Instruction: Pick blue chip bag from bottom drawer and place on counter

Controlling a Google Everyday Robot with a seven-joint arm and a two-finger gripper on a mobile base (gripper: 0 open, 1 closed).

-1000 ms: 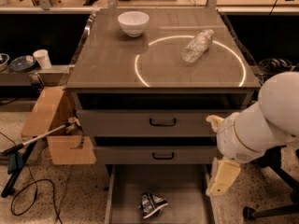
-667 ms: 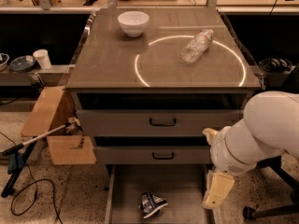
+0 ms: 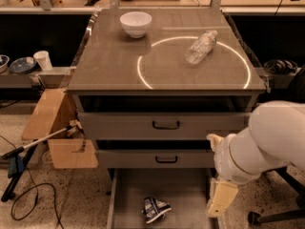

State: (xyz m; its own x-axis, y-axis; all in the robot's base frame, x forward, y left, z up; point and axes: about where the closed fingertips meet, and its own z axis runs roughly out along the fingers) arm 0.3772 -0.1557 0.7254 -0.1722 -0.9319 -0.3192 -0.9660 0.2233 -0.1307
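Observation:
The blue chip bag (image 3: 155, 208), a small crumpled dark-blue packet with white markings, lies on the floor of the open bottom drawer (image 3: 186, 194), near its front middle. My gripper (image 3: 220, 198) hangs at the end of the bulky white arm (image 3: 267, 144), over the drawer's right side wall. It is to the right of the bag and apart from it, with nothing visibly held. The counter (image 3: 109, 66) is the grey-brown cabinet top with a glowing white circle (image 3: 143, 75) on it.
A white bowl (image 3: 136, 23) and a clear plastic bottle (image 3: 201, 46) rest on the counter. Two drawers with black handles (image 3: 166, 125) sit above the bottom one. A cardboard box (image 3: 52, 128) and cables lie on the floor at left. A chair base (image 3: 271, 216) is at the right.
The white arm and gripper have moved left and slightly down along the right side of the open drawer. The chip bag has not moved.

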